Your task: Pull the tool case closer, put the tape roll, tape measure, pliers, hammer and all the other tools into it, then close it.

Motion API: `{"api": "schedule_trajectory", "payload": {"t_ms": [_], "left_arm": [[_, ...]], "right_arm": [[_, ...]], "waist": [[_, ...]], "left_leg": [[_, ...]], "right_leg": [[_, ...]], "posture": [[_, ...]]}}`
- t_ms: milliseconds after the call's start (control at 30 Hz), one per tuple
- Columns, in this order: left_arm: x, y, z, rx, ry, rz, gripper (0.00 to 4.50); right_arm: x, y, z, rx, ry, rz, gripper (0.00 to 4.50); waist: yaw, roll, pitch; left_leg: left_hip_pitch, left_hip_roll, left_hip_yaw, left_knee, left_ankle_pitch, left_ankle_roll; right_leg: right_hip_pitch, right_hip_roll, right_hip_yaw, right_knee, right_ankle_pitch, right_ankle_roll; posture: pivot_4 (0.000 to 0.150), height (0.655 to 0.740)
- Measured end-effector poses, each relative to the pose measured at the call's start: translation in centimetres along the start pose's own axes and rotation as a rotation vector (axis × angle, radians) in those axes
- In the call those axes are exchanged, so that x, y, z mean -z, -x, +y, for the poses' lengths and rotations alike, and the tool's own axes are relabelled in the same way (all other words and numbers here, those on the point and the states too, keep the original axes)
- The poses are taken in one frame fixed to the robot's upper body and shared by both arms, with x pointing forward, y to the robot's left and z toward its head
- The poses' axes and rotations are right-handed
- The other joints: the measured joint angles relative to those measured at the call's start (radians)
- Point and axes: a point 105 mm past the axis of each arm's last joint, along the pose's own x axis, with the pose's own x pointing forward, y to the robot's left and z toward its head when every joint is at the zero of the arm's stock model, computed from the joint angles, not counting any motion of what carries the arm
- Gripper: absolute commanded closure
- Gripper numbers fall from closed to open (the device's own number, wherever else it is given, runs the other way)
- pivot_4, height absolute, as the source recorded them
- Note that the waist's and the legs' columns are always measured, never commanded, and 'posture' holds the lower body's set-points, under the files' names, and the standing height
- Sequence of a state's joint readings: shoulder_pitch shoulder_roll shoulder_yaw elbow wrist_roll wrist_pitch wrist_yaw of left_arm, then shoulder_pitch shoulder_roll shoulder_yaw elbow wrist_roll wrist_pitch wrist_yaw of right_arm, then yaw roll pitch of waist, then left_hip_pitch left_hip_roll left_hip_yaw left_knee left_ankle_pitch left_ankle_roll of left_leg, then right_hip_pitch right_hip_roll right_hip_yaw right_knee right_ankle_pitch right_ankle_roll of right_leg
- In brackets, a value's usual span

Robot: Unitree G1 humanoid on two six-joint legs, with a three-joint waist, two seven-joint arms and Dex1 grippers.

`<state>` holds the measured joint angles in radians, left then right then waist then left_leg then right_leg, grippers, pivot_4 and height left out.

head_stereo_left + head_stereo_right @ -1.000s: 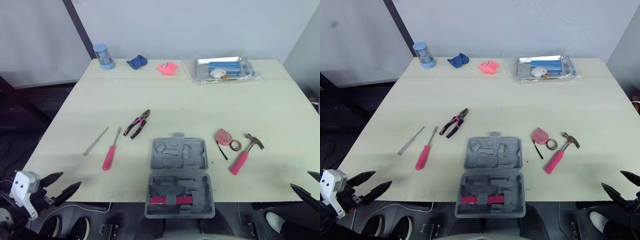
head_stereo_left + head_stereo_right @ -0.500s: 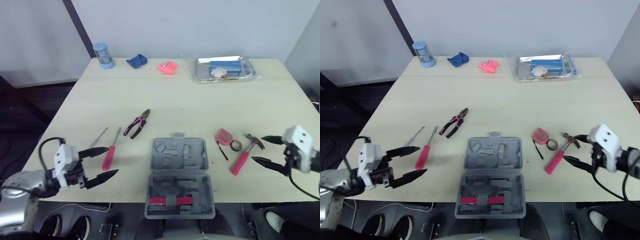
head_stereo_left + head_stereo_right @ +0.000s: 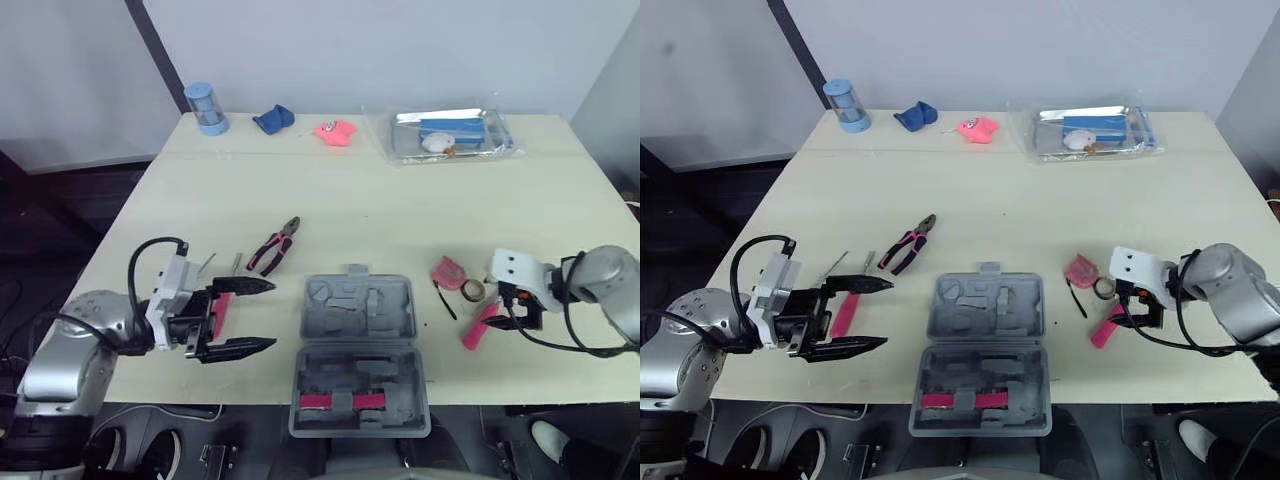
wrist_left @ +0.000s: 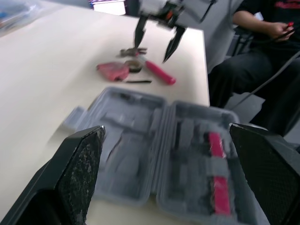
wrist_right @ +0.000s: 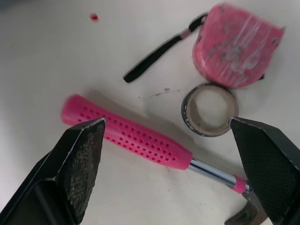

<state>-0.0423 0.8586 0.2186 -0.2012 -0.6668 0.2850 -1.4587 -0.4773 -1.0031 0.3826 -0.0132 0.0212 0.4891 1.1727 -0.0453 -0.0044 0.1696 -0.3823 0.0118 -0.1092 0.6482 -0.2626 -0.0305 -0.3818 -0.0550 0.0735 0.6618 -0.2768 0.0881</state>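
- The left gripper [image 3: 260, 314], wide open, has moved in beside the open tool case [image 3: 358, 310] at the desk's [image 3: 400, 215] near edge.
- The right gripper [image 3: 512, 308], also open, now hovers over the hammer [image 5: 140, 140].

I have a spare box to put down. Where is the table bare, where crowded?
Bare: the wide band between pliers, case and the far tray, cup. Crowded: right of the case, with right gripper, hammer, tape roll, tape measure; left of it, left gripper and screwdriver.
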Motion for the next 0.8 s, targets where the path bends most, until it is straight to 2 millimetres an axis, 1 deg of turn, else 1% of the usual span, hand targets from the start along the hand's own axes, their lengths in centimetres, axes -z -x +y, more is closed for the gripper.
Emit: {"api": "schedule_trajectory", "payload": {"t_ms": [100,200,267,367,467,500,567,600,667,700,733,800], "left_arm": [[-0.3,-0.3,-0.2,0.017,0.007,-0.007,0.0],[-1.0,-0.6,-0.1,0.021,-0.009,-0.021,0.0],[-1.3,-0.8,-0.2,0.027,-0.017,-0.027,0.0],[-1.4,-0.9,-0.3,0.032,-0.012,-0.035,0.0],[-1.3,-0.8,-0.3,0.03,-0.007,-0.034,0.0],[-1.2,-0.8,-0.4,0.031,-0.003,-0.034,0.0],[-1.1,-0.8,-0.5,0.033,0.001,-0.033,0.0],[-1.0,-0.8,-0.5,0.033,0.002,-0.033,0.0],[-0.9,-0.8,-0.6,0.03,0.008,-0.036,0.0],[-0.9,-0.8,-0.6,0.03,0.008,-0.036,0.0],[-0.9,-0.8,-0.6,0.029,0.009,-0.039,0.0],[-0.9,-0.8,-0.6,0.027,0.011,-0.043,0.0]], "right_arm": [[0.0,-0.6,-0.2,-0.016,0.011,0.027,0.09],[-0.6,-1.6,-0.3,-0.042,0.021,0.049,0.09],[-0.8,-2.3,-0.7,-0.044,0.015,0.076,0.09],[-0.3,-2.5,-1.1,-0.039,-0.001,0.116,0.09],[-0.1,-2.6,-1.3,-0.04,-0.011,0.134,0.84],[-0.1,-2.8,-1.4,-0.041,-0.009,0.144,1.4],[-0.1,-3.0,-1.3,-0.048,-0.004,0.151,2.16],[-0.1,-3.0,-1.3,-0.047,-0.003,0.155,2.8],[0.1,-3.0,-1.3,-0.049,-0.005,0.164,3.64],[0.1,-3.0,-1.3,-0.05,-0.005,0.164,3.92],[0.2,-3.0,-1.3,-0.05,-0.007,0.168,4.47],[0.2,-3.0,-1.3,-0.051,-0.006,0.172,4.47]], "waist": [[0.001,0.0,0.0],[0.0,0.0,0.0],[0.0,0.0,0.0],[0.004,0.0,0.001],[0.004,0.0,0.001],[0.003,0.0,0.001],[0.0,0.001,0.001],[0.001,0.001,0.001],[0.001,0.001,0.001],[0.002,0.001,0.001],[0.002,0.001,0.002],[0.002,0.001,0.002]], "left_leg": [[0.0,0.0,0.0,0.0,0.0,0.0],[0.0,0.0,0.0,0.0,0.0,0.0],[0.0,0.0,0.0,0.0,0.0,0.0],[-0.001,0.0,-0.001,0.0,0.0,0.0],[-0.001,0.0,-0.002,0.0,0.0,0.0],[-0.001,0.0,-0.002,0.0,0.0,0.0],[-0.001,0.0,-0.002,0.0,0.0,0.0],[-0.001,0.0,-0.002,0.0,0.0,0.0],[-0.001,0.0,-0.002,0.0,0.0,0.0],[-0.001,0.0,-0.002,0.0,0.0,0.0],[-0.001,0.0,-0.002,0.0,0.0,0.0],[-0.001,0.0,-0.002,0.0,0.0,0.0]], "right_leg": [[0.0,0.0,0.0,0.0,0.0,0.0],[0.0,0.0,0.0,0.0,0.0,0.0],[0.0,0.0,0.0,0.0,0.0,0.0],[-0.001,0.0,-0.001,0.0,0.0,0.0],[-0.001,0.0,-0.001,0.0,0.0,0.0],[-0.001,0.0,-0.001,0.0,0.0,0.0],[-0.001,0.0,-0.001,0.0,0.0,0.0],[-0.001,0.0,-0.001,0.0,0.0,0.0],[-0.001,0.0,-0.001,0.0,0.0,0.0],[-0.001,0.0,-0.001,0.0,0.0,0.0],[-0.001,0.0,-0.001,0.0,0.0,0.0],[-0.001,0.0,-0.001,0.0,0.0,0.0]], "posture": [[0.15,0.74],[0.15,0.74],[0.15,0.74],[0.15,0.74],[0.15,0.74],[0.15,0.74],[0.15,0.74],[0.15,0.74],[0.15,0.74],[0.15,0.74],[0.15,0.74],[0.15,0.74]]}}
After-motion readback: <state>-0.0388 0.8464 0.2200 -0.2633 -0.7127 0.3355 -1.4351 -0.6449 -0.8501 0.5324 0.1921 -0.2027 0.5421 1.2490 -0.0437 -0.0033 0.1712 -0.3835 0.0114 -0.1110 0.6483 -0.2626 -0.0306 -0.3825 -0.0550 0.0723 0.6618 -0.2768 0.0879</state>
